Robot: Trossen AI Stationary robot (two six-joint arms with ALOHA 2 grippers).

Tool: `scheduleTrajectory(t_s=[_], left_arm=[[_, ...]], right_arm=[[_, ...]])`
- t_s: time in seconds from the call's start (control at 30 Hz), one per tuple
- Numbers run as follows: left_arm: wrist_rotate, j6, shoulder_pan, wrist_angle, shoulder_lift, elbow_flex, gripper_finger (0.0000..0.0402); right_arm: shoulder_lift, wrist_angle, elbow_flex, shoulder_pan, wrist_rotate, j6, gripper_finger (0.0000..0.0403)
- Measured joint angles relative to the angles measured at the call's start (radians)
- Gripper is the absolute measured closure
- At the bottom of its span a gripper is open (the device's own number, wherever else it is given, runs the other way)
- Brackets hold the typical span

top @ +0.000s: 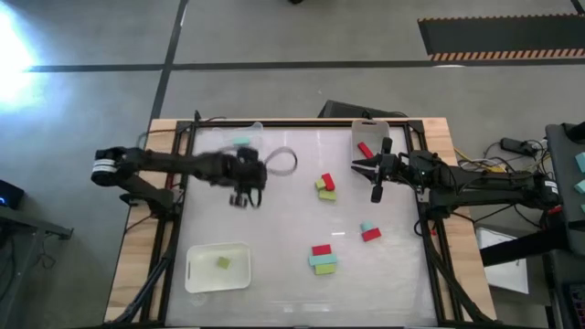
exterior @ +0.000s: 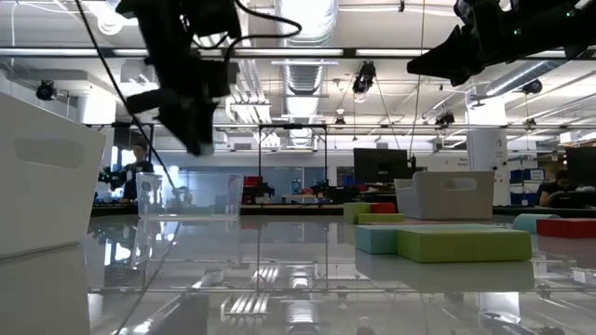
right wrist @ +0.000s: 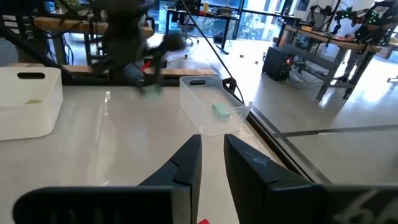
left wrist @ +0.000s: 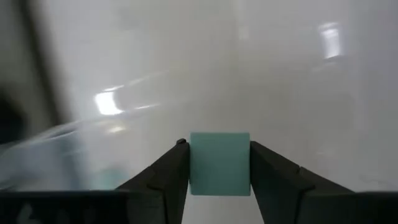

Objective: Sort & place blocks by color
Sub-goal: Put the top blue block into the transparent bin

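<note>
A light teal block point(left wrist: 219, 163) sits clamped between the two fingers of the left pincer point(top: 245, 196), held up off the tabletop point(top: 292, 228), with a clear tray point(top: 239, 144) just beyond it holding another teal block point(right wrist: 222, 111). The right pincer point(top: 375, 171) hovers near a red block point(top: 365, 150), its fingers nearly together on nothing.

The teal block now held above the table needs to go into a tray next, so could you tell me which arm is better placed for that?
Left. Its hand already grips the teal block, close to the clear tray holding another teal block.
</note>
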Motion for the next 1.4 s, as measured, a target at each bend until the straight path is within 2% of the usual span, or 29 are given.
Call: scheduleTrajectory(t_s=[0.07,0.17,0.23,0.37,0.5,0.73,0.97,1.4], left_arm=[[-0.02,0.08,0.077,-0.005,-0.029,0.032,0.0268],[0.009,0.178,0.22,0.006,-0.071,0.058,0.0283],[0.065,0.214,0.327,0.022,-0.078,0.064,0.0286],[0.248,0.227,0.506,0.075,-0.05,0.046,0.0286],[0.289,0.235,0.594,0.08,0.026,0.036,0.0282],[0.308,0.238,0.637,0.086,0.155,0.036,0.028],[0.302,0.231,0.637,0.143,0.21,0.038,0.0276],[0.289,0.229,0.636,0.158,0.209,0.044,0.0196]], right_arm=[[0.0,0.0,0.0,0.0,0.0,0.0,0.0344],[0.0,0.0,0.0,0.0,0.0,0.0,0.0344],[0.0,0.0,0.0,0.0,0.0,0.0,0.0344],[0.0,0.0,0.0,0.0,0.0,0.0,0.0344],[0.0,-0.001,0.0,0.0,0.001,0.0,0.0344],[0.0,-0.001,0.0,0.0,0.005,-0.003,0.0344],[0.0,-0.001,0.0,0.0,0.006,-0.001,0.0344],[0.0,-0.001,0.0,0.0,0.006,0.0,0.0344]])
